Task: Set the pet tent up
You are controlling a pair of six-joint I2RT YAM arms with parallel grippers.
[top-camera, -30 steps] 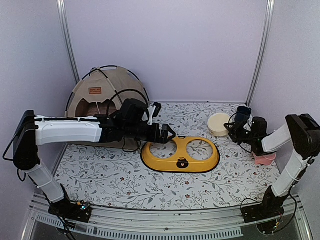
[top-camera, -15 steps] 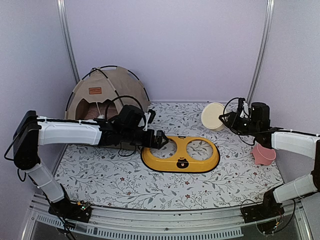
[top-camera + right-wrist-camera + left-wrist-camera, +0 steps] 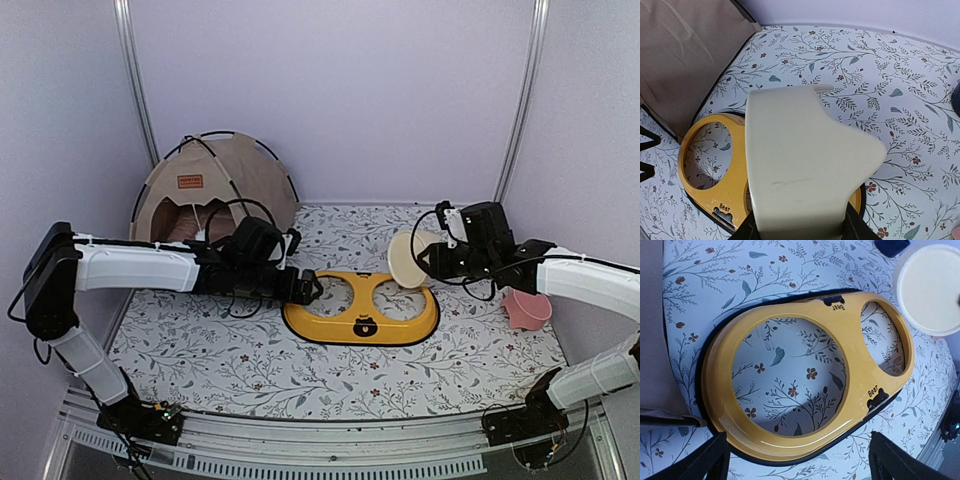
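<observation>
Lilac walls close in a worktop [image 3: 230,350] covered with a pale cloth printed in leafy sprigs. At its far left corner, close to the walls, stands the pet tent [image 3: 225,180]: a tan fabric dome, upright, with thin black poles crossing over its top, a small brown label [image 3: 191,181] on the front and its doorway facing the arms. Near the middle of the worktop lies a yellow oval bowl stand [image 3: 361,305] on a black base, both round openings showing the cloth beneath. The left arm reaches across in front of the tent, and the left claw [image 3: 308,286] hangs just at the stand's left end; the left wrist view shows its two fingers [image 3: 710,460] spread wide with nothing between them. The right claw [image 3: 432,262] is clenched on a cream bowl [image 3: 404,260], held tipped on edge above the stand's right end, its open face turned toward the left. A pink cup [image 3: 528,308] sits at the right edge of the worktop, partly behind the right arm and well apart from the tent.
</observation>
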